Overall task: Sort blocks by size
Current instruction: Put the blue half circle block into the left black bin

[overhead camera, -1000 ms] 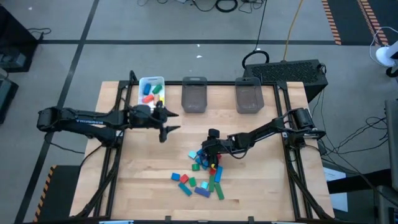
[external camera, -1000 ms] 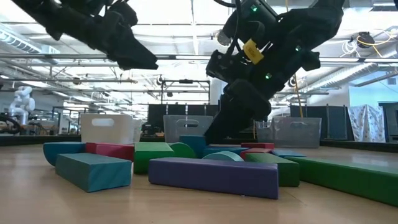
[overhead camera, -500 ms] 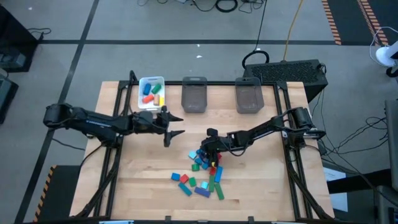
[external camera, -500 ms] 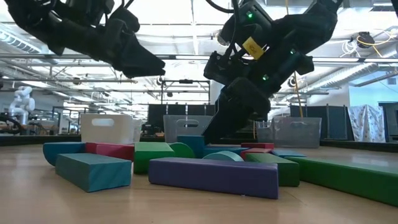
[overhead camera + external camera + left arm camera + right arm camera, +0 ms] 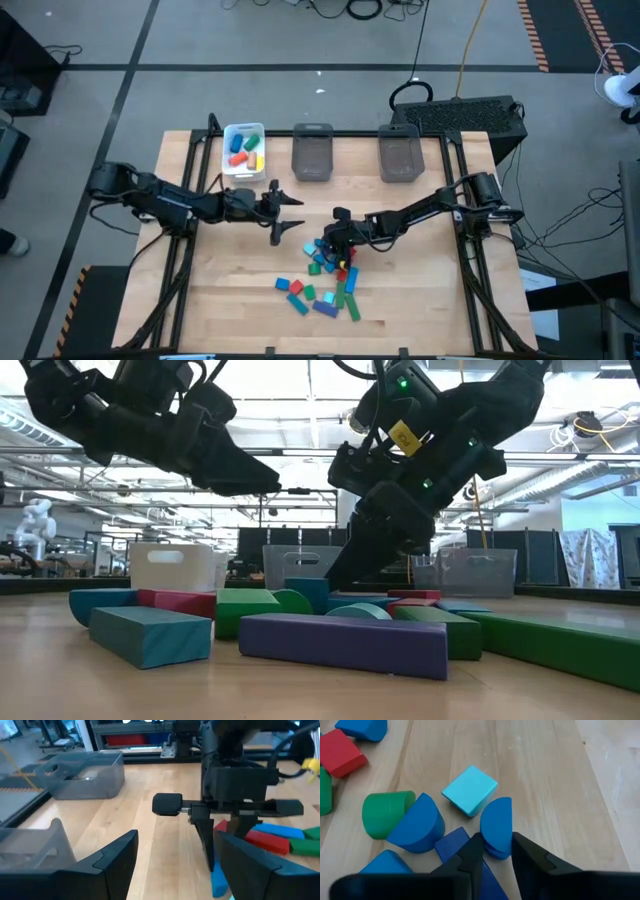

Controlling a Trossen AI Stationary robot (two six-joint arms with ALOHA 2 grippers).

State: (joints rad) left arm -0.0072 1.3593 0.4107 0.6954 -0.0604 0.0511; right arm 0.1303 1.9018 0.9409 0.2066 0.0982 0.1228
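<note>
- Left gripper [image 5: 291, 214] — fingers spread apart, empty, hovering above the table at eleven o'clock from the blocks [image 5: 325, 275].
- Right gripper [image 5: 492, 851] — fingers closing around a blue half-round block [image 5: 497, 826] at the pile's twelve o'clock edge.

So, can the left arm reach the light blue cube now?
Probably not directly: the right gripper is closing on a blue half-round block right beside the light blue cube, crowding the approach of the open left gripper.

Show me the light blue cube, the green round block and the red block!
light blue cube [image 5: 469, 789], right wrist view, on its top face.
green round block [image 5: 384, 812], right wrist view, on its curved side.
red block [image 5: 339, 753], right wrist view, on its top face.
</note>
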